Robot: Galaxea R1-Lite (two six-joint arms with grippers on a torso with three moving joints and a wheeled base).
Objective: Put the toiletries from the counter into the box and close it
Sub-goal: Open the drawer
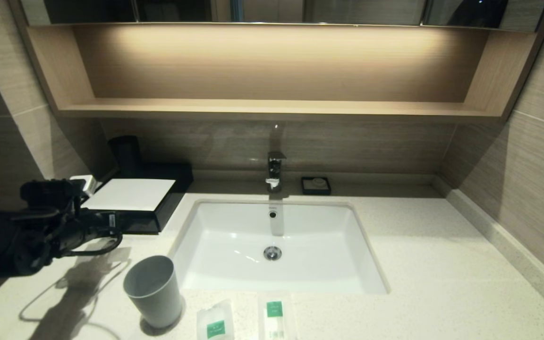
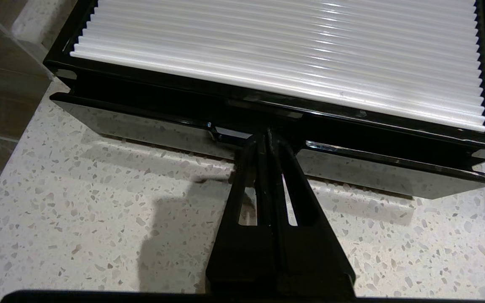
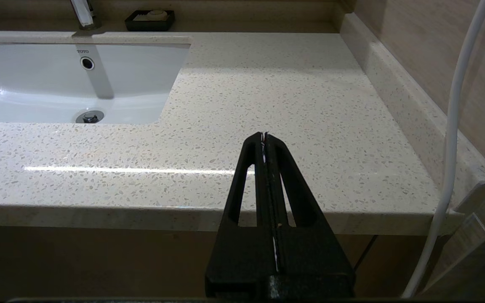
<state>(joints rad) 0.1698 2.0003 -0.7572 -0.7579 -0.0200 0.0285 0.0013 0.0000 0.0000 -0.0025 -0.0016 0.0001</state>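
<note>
Left gripper [image 2: 266, 136] pressed shut, fingertips together, nose against the notch in the drawer front of the box [image 2: 284, 50]; nothing held between the tips, only touching or nearly touching the notch by the gap between drawer and box body. Probably placed there to pull the drawer out, since a narrow gap already shows along the front edge (drawer pulled out slightly). Seen from the head camera, same gripper [image 1: 106, 221] reaching in low from the left, level with the box's front face.

Box [image 1: 137, 198] sitting at the back left of the counter [image 1: 442, 264], beside the sink [image 1: 276, 245], white ribbed top panel facing up, not yet open enough to take anything.

Two toiletries still out on the counter at the near edge, in front of the sink: one sachet [image 1: 214, 323] just beside a grey cup [image 1: 153, 290], the other sachet [image 1: 276, 317] a little further right. Both flat, green labels up, well apart from the box.

Right gripper [image 3: 264, 139] shut as well, empty, hovering off the front edge of the counter on the right side, idle (likely waiting its turn for the sachets).

Judged as the opening step: drawer first, packing afterward.
</note>
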